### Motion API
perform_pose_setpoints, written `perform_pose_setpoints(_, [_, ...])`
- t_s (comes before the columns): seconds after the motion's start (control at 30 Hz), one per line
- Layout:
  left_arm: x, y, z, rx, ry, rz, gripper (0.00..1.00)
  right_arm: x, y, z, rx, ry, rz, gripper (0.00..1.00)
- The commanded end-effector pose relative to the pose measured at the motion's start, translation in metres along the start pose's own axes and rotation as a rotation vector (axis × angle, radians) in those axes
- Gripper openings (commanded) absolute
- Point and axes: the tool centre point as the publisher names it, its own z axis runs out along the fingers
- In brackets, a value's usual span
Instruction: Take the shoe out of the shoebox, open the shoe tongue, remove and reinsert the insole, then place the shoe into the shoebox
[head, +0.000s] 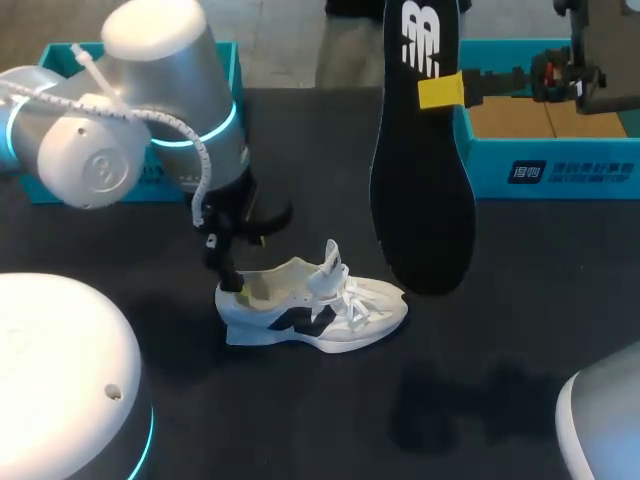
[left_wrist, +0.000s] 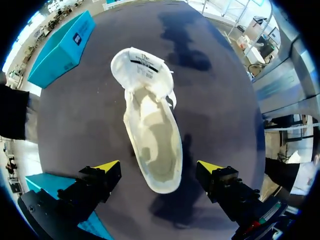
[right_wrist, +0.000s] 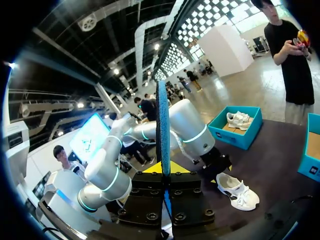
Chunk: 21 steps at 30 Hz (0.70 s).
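One white shoe (head: 312, 310) with dark side marks sits on the black table (head: 520, 350), its tongue (head: 330, 262) raised and its pale inside bare. Left gripper (left_wrist: 159, 169) hangs wide open over its heel. The right gripper (head: 440, 90) pinches the black insole (head: 422, 180) upright.

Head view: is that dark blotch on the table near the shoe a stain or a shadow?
Head view: likely a shadow, soft-edged on the table, probably of the insole held up in the right gripper. Left wrist view: similar dark patches lie on the table beside and beyond the shoe.
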Motion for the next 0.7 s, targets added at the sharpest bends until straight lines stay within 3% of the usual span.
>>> perform_pose_setpoints(0.03, [-0.022,-0.019,0.017,-0.02,0.032,0.003,1.0,0.0,0.003,0.003,0.006,-0.001,0.002,0.0])
perform_pose_setpoints(0.37, [-0.045,-0.046,0.045,-0.01,0.049,0.0,1.0,0.0,0.003,0.003,0.006,-0.001,0.002,0.0])
perform_pose_setpoints(0.7, [-0.058,-0.053,0.065,-0.008,0.074,-0.013,1.0,0.0,0.003,0.003,0.006,-0.001,0.002,0.0])
